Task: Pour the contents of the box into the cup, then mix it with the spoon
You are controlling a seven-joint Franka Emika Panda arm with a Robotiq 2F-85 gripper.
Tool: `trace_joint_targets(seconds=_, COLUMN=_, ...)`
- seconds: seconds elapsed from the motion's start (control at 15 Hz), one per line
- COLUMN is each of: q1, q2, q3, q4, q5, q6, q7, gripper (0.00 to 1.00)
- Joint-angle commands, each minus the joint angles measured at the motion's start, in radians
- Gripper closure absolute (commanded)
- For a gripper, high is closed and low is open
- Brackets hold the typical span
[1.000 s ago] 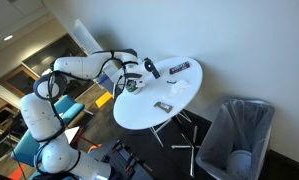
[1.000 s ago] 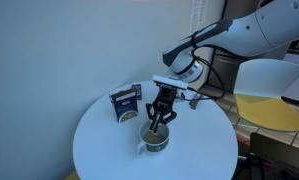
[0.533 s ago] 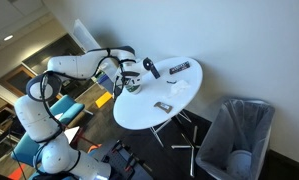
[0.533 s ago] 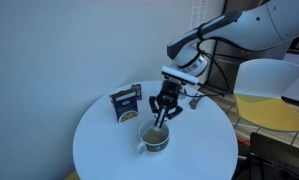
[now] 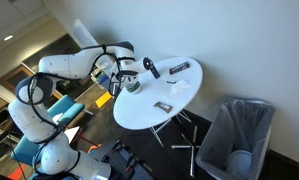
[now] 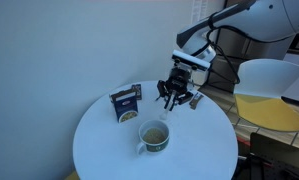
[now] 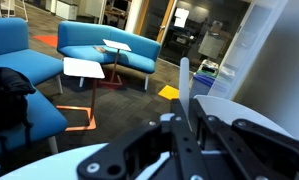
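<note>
Claw clamps the spoon, plain in wrist view; an exterior view shows the cup.

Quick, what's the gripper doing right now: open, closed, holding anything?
Gripper: closed on a thin pale handle, apparently the spoon, held up clear of the cup.

The pictures are small and a bit fuzzy, soft light from above makes the white table look bright in both exterior views, and low in the wrist view the dark tool is blurry.
</note>
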Motion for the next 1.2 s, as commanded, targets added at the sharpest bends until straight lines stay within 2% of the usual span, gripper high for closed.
trace_joint_targets(seconds=0.0, q1=0.012, q2=-0.098, q3=-0.036, q4=-0.069, q5=0.004, q6=0.133, q7=0.105, gripper=0.97)
trace_joint_targets(seconds=0.53, q1=0.008, q2=-0.166, q3=-0.057, q4=-0.064, q5=-0.112, q6=0.427, q7=0.430, gripper=0.97)
trace_joint_targets(seconds=1.13, q1=0.018, q2=-0.104, q3=-0.050, q4=-0.030, q5=-0.304, q6=0.651, q7=0.864, gripper=0.97)
